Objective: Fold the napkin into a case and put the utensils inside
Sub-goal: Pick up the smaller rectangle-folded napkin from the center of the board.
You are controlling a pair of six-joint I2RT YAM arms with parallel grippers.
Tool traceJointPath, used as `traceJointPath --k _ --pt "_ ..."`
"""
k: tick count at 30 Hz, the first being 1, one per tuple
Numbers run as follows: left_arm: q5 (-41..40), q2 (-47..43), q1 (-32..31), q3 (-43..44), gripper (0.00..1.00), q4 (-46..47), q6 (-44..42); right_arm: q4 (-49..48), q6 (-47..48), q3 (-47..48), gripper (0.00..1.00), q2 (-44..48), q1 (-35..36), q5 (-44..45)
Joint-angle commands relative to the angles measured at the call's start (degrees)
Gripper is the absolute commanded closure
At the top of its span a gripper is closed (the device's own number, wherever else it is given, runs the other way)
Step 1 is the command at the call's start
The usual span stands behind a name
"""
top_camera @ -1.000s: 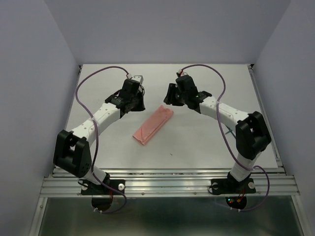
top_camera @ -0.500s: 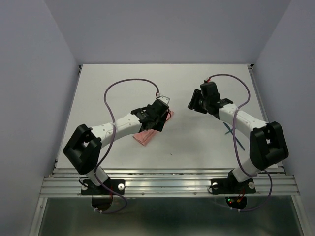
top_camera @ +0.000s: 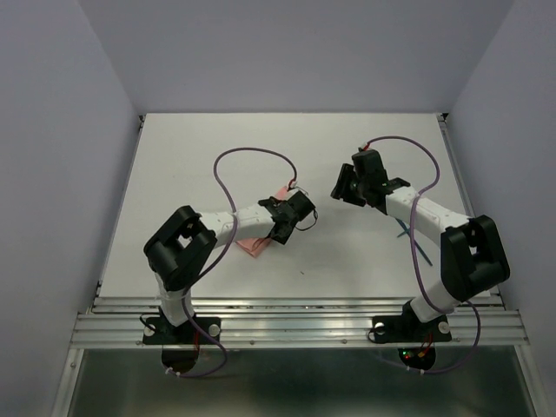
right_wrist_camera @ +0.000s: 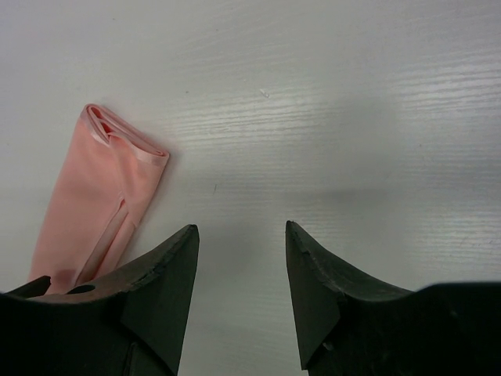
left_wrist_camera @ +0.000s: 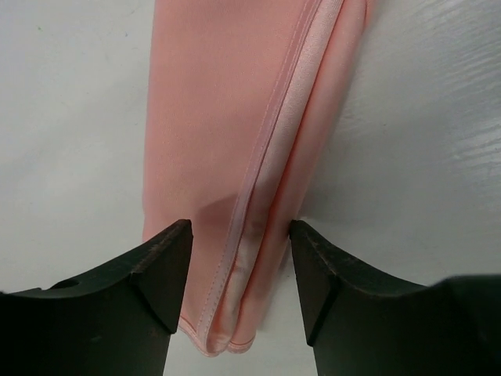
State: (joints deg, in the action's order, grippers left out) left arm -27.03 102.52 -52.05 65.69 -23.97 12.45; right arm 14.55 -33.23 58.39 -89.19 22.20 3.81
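So the napkin's already folded down into the case (top_camera: pixel 254 247), a skinny pink strip lying flat and diagonal on the worktop (top_camera: pixel 217 139). The left arm (top_camera: pixel 234 224) is stretched right over the case, hiding its middle from the overhead camera. In its wrist view, the left jaws are spread wide, one tip on either side of the case's stitched hem (left_wrist_camera: pixel 270 149), hovering low over the cloth without pinching anything. They look lined up on that hem to catch the top layer and hold the pocket open.

The right arm (top_camera: pixel 417 213) sits off the far end of the case. The right jaws are also parted, with nothing between them but bare worktop. Its camera sees the end of the case (right_wrist_camera: pixel 109 196), where the layers gape a little. That's probably the mouth, which would explain waiting there.

The utensils (top_camera: pixel 408 236) are well away from the case, thin teal bits partly tucked under the right arm, so they haven't gone in yet. That arm would need to swing away from the case to grab them.
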Motion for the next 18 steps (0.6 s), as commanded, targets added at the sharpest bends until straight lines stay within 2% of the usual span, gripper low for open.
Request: traceJointPath --k 1,7,10,11,15,18 --pt "-3.21 1.71 -0.33 1.81 0.37 -0.64 0.12 -1.45 0.36 0.67 0.46 0.15 0.22 -0.39" --pt "-1.90 5.05 -0.24 1.63 0.50 0.15 0.74 -1.36 0.36 0.41 0.46 0.15 0.22 -0.30" --pt "-0.84 5.85 -0.24 1.46 0.64 0.50 1.09 -1.36 0.36 0.14 0.46 0.68 0.22 0.23" --pt "-0.57 5.94 -0.24 1.46 0.77 0.76 1.26 -1.28 0.45 0.06 0.46 0.77 0.22 0.49" --pt "0.66 6.02 -0.24 2.07 0.99 1.11 1.26 -1.36 0.45 0.06 0.46 1.12 0.22 0.58" --pt "1.79 5.94 -0.24 3.47 1.00 1.29 0.83 -1.27 0.36 0.06 0.46 1.38 0.22 1.02"
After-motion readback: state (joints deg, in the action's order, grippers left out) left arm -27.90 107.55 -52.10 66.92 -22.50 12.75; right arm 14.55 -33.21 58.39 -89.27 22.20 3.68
